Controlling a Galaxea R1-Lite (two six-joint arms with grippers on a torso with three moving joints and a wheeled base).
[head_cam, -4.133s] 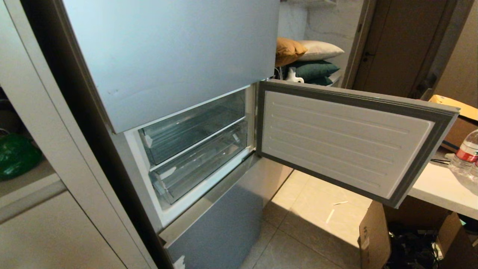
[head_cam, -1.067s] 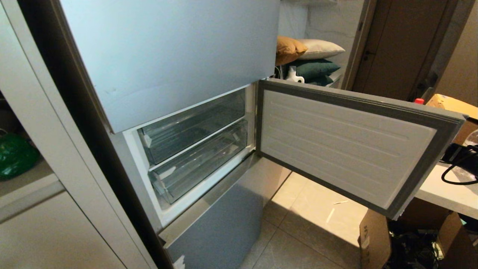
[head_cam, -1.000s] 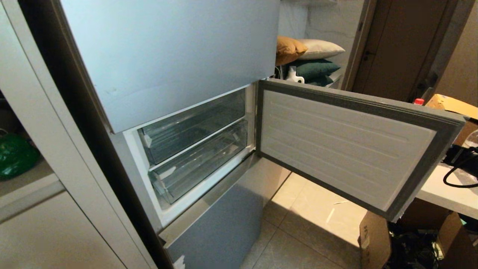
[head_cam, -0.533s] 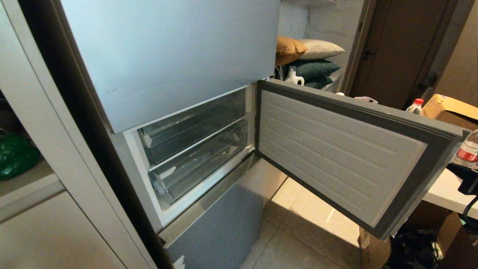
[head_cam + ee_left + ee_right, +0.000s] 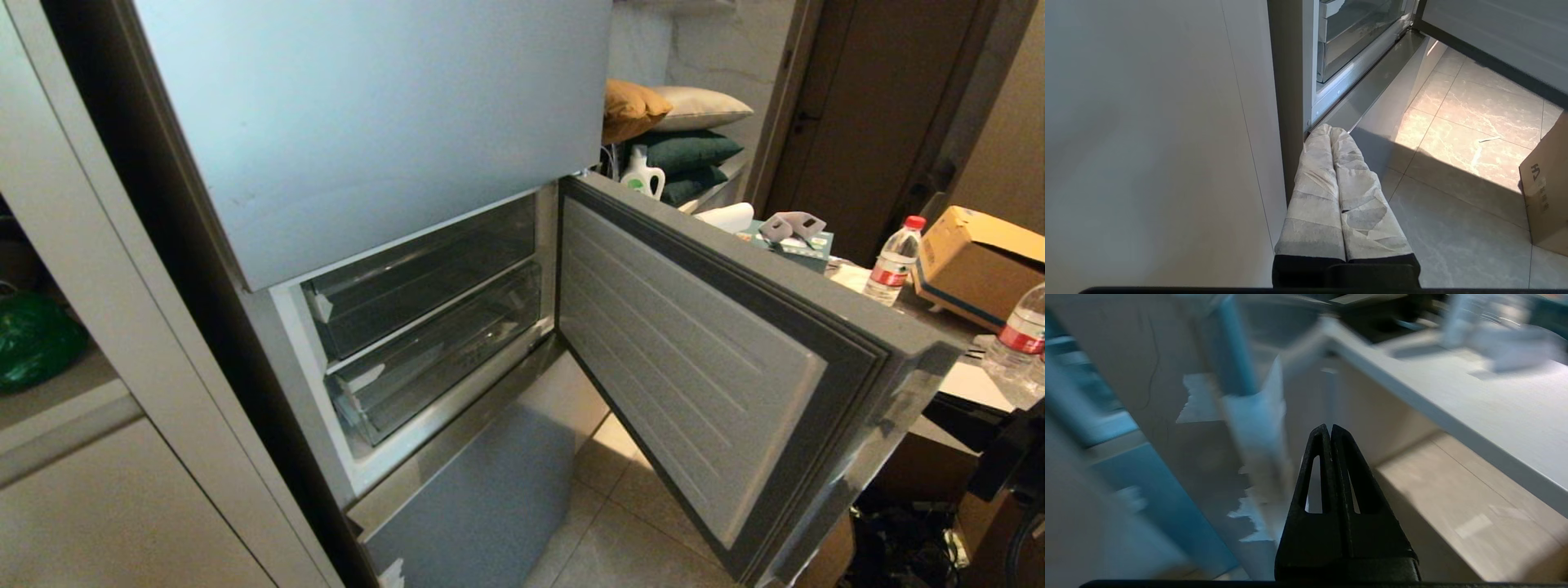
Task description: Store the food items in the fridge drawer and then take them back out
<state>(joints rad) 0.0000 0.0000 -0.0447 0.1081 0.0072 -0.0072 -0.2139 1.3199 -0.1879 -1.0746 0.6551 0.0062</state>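
The fridge's middle door (image 5: pixel 694 367) hangs half open to the right, its white ribbed inner side showing. Behind it sit two clear plastic bins, an upper (image 5: pixel 424 273) and a lower fridge drawer (image 5: pixel 441 359), both pushed in and with nothing visible inside. The food items are not clearly in view; a glossy green thing (image 5: pixel 33 339) lies on the cupboard shelf at far left. My right gripper (image 5: pixel 1329 426) is shut and empty, beside the door's outer edge, with its arm (image 5: pixel 1012 453) at the right border. My left gripper (image 5: pixel 1331 130), tape-wrapped, is shut low by the fridge's bottom corner.
A white table (image 5: pixel 971 384) behind the door holds two water bottles (image 5: pixel 894 261), a cardboard box (image 5: pixel 980 261) and small clutter. Another cardboard box (image 5: pixel 1545 196) stands on the tiled floor. Pillows (image 5: pixel 678 122) are stacked at the back. The lowest blue-grey panel (image 5: pixel 482 506) is closed.
The middle door has swung from wide open toward me, uncovering the table behind it. My right arm has dropped from table height to lower at the right edge.
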